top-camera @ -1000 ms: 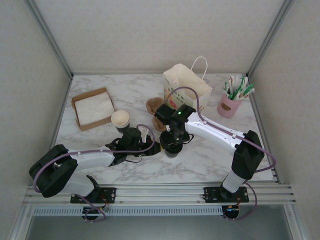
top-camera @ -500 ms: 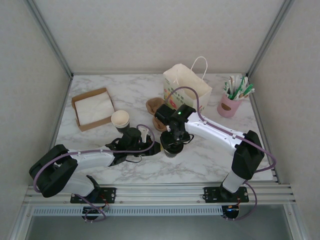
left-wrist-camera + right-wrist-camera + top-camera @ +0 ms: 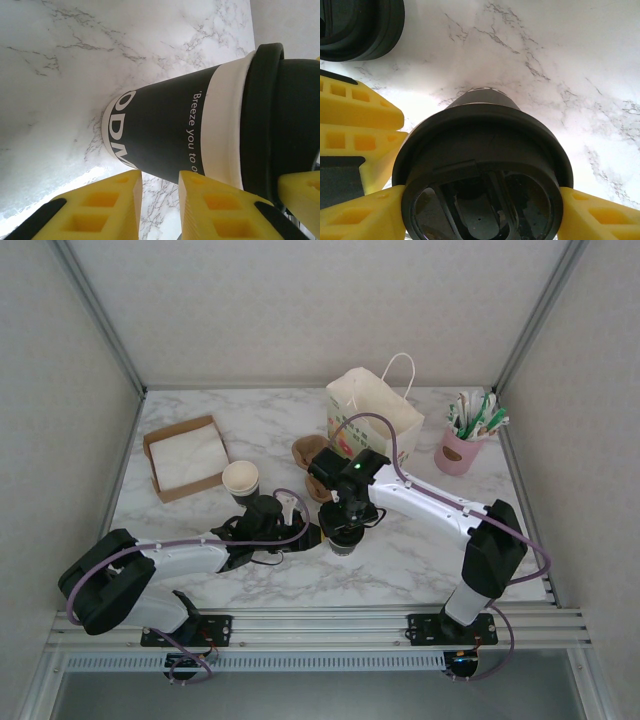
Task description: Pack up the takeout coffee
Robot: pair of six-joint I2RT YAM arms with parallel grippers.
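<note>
The takeout coffee point(image 3: 342, 540), a black paper cup with a black lid, stands on the marble table point(image 3: 420, 550) near the front middle. My right gripper point(image 3: 342, 523) comes down on it from above. Its yellow fingers point(image 3: 360, 215) press on both sides of the lid's rim point(image 3: 480, 130), so it is shut on the lidded cup. My left gripper point(image 3: 305, 533) lies low just left of the cup. Its fingers point(image 3: 100, 205) stand a little apart with bare marble in the gap, and the cup wall point(image 3: 175, 135) lies just beyond their tips.
A cream paper bag point(image 3: 372, 412) stands upright behind the cup. A lidless black cup point(image 3: 240, 480) and a cardboard tray of napkins point(image 3: 185, 457) are at the left. Loose brown paper pieces point(image 3: 360, 25) lie close by. A pink holder of sachets point(image 3: 462, 448) stands far right.
</note>
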